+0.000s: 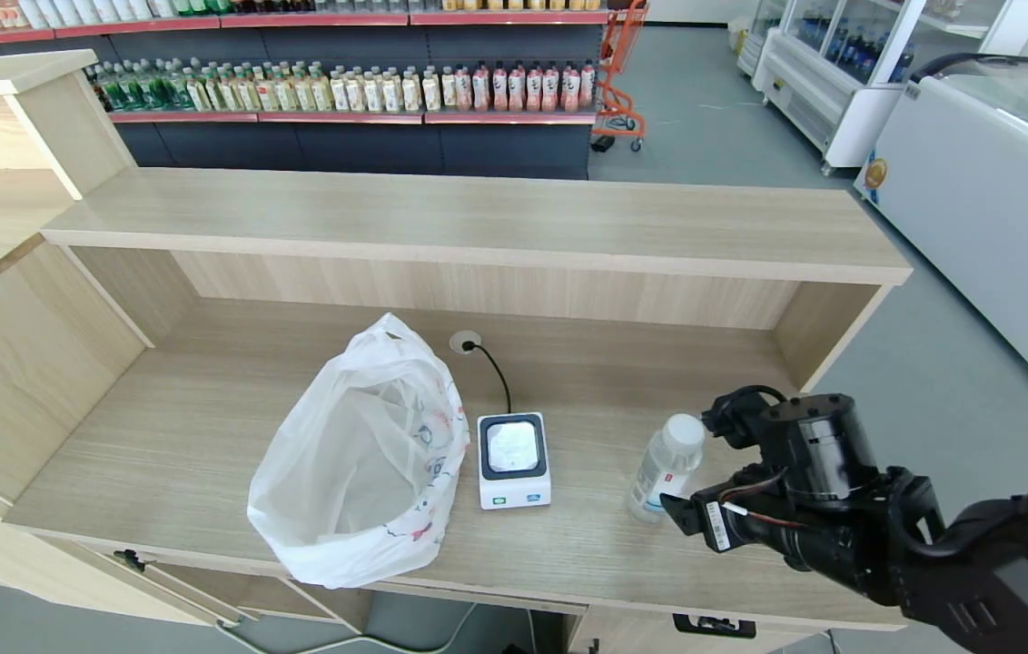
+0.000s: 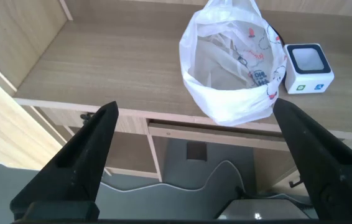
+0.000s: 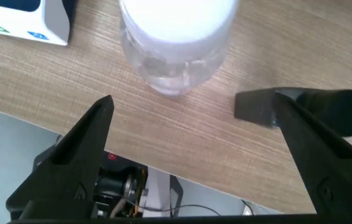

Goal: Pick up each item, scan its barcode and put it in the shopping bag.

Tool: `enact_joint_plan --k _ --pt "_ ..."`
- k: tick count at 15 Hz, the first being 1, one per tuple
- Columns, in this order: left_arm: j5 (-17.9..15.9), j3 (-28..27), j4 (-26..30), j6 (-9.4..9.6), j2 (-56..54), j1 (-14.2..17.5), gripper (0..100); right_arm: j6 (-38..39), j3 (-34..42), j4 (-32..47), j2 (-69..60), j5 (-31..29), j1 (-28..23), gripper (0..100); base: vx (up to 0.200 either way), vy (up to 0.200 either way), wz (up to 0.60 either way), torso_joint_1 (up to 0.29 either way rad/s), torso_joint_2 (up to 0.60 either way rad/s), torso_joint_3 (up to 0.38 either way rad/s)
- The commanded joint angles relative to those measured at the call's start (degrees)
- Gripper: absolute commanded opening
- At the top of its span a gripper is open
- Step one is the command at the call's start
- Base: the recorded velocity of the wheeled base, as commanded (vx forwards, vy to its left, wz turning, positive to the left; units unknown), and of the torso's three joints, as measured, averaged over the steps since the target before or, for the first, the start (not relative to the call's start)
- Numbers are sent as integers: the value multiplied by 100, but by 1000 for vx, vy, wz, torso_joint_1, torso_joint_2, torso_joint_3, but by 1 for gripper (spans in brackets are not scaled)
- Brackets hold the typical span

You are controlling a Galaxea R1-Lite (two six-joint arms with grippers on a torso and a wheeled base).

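A clear plastic bottle [image 1: 667, 466] with a white cap and white label stands upright on the wooden counter [image 1: 205, 427], right of the white barcode scanner [image 1: 514, 459]. My right gripper [image 1: 679, 510] hangs just in front of the bottle, near the counter's front edge. In the right wrist view the gripper [image 3: 191, 106] is open, and the bottle [image 3: 176, 43] stands just beyond its fingertips, not between them. The white shopping bag [image 1: 360, 454] stands open-mouthed left of the scanner. My left gripper [image 2: 194, 109] is open and holds nothing, hovering off the counter's front edge before the bag [image 2: 232, 62].
A black cable [image 1: 496, 372] runs from the scanner to a hole in the counter. A raised ledge [image 1: 478, 222] and side walls [image 1: 827, 331] box in the work surface. Store shelves [image 1: 341, 91] stand behind, freezers [image 1: 977, 173] to the right.
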Motion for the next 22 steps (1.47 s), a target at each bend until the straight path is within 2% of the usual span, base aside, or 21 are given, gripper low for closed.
enact_joint_plan --k 1,7,11,18,19,22 --pt "0 0 2 -4 -2 0 100 -5 -19 -486 714 -25 131 100 0 0 0 0 0 0" --pt "0 0 2 -4 -2 0 100 -14 -441 -1444 1602 -42 192 100 0 0 0 0 0 0" --pt "0 0 2 4 -2 0 100 -321 -704 -2050 2041 -42 271 100 0 0 0 0 0 0" --pt "0 0 2 -4 -2 0 100 -523 -1144 -2156 2208 -34 254 100 0 0 0 0 0 0" --pt "0 0 2 -4 -2 0 100 -515 -1170 -2209 2208 -25 245 0 0 0 0 0 0 0" --pt "0 0 -6 4 -2 0 100 -523 -1144 -2217 2190 -42 192 0 0 0 0 0 0 0"
